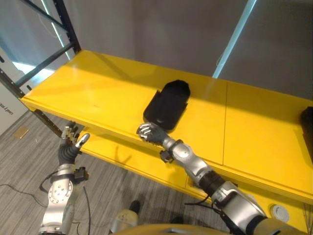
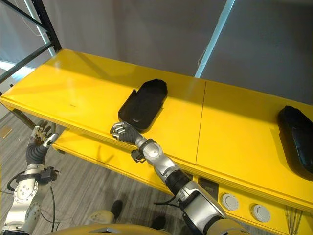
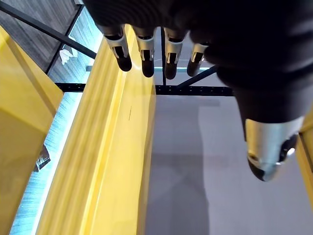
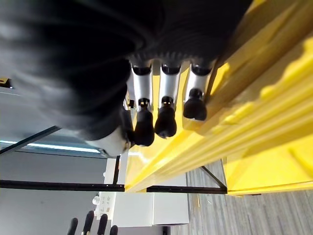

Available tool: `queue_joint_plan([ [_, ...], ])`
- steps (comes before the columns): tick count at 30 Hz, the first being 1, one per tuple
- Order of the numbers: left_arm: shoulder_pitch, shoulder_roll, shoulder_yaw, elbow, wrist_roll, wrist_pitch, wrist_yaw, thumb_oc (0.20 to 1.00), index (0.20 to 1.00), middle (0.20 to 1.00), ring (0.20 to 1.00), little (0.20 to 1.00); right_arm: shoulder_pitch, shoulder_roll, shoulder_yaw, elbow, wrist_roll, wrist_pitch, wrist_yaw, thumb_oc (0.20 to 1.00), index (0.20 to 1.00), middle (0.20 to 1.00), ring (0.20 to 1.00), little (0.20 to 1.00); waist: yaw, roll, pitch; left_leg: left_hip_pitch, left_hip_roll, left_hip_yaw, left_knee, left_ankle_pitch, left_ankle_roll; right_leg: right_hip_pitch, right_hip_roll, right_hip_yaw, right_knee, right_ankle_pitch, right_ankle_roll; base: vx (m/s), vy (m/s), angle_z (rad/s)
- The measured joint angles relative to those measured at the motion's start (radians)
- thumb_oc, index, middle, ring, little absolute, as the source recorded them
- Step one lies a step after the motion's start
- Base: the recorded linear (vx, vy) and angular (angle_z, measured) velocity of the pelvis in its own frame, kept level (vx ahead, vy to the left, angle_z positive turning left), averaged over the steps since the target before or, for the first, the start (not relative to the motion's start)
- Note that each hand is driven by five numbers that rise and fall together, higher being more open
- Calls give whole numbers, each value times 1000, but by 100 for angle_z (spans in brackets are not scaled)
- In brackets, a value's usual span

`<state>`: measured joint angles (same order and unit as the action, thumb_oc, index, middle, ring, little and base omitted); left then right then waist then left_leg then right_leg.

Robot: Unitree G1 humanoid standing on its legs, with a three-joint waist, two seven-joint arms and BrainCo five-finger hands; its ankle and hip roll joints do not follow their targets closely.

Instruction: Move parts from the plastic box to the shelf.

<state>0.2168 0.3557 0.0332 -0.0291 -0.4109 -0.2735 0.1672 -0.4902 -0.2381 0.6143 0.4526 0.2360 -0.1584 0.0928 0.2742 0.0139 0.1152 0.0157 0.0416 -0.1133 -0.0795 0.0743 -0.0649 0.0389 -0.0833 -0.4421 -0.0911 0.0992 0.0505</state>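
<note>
Black part [image 1: 167, 105] flat on yellow shelf [image 1: 98, 93], near its front edge. Right hand [image 1: 146, 132] at that edge, just beside part's near end, fingers [image 4: 165, 105] curled closed, clasping nothing. Left hand [image 1: 71, 142] below shelf's left end, fingers straight and apart. Second part [image 2: 297, 137] at shelf's right end.

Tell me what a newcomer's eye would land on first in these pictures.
The bright yellow shelf across the scene, and on its top board a black part near the front edge. The right hand sits at that edge just before the part, fingers curled closed, holding nothing. A second black part lies at the shelf's far right, while the left hand hangs open below the left end.
</note>
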Motion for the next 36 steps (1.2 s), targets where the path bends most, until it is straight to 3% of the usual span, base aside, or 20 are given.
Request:
queue_joint_plan([
  [6,1,0,-8,0,-8,2,0,1000,1000,1000,1000,1000,-11,14,-2,27,-10,-10,-17,200,200,200,200,200,0,0,0,0,0,-1,0,0,0,0,0,-1,0,0,0,0,0,0],
  [17,1,0,-7,0,-20,3,16,1000,1000,1000,1000,1000,-47,38,-41,95,-166,-13,-125,200,200,200,200,200,-4,0,0,1,0,1,0,1,-1,-1,0,2,0,1,-1,0,0,0],
  [29,1,0,-8,0,-20,4,25,1000,1000,1000,1000,1000,-74,35,-67,122,-203,4,-149,200,200,200,200,200,-15,0,0,3,0,3,0,7,7,-1,0,7,0,3,-1,-1,1,-1],
  [33,-2,0,-9,0,-19,7,26,1000,1000,1000,1000,1000,-35,8,-67,40,-202,18,-139,200,200,200,200,200,-30,-3,-1,4,-1,5,0,7,8,-3,0,10,0,4,0,0,0,0],
  [36,-10,-4,-8,0,-17,10,30,1000,1000,1000,1000,1000,112,-94,-100,-231,-177,9,-94,200,200,200,200,200,-48,-5,1,4,-4,8,0,7,9,-4,-2,16,0,5,2,-7,8,-2],
])
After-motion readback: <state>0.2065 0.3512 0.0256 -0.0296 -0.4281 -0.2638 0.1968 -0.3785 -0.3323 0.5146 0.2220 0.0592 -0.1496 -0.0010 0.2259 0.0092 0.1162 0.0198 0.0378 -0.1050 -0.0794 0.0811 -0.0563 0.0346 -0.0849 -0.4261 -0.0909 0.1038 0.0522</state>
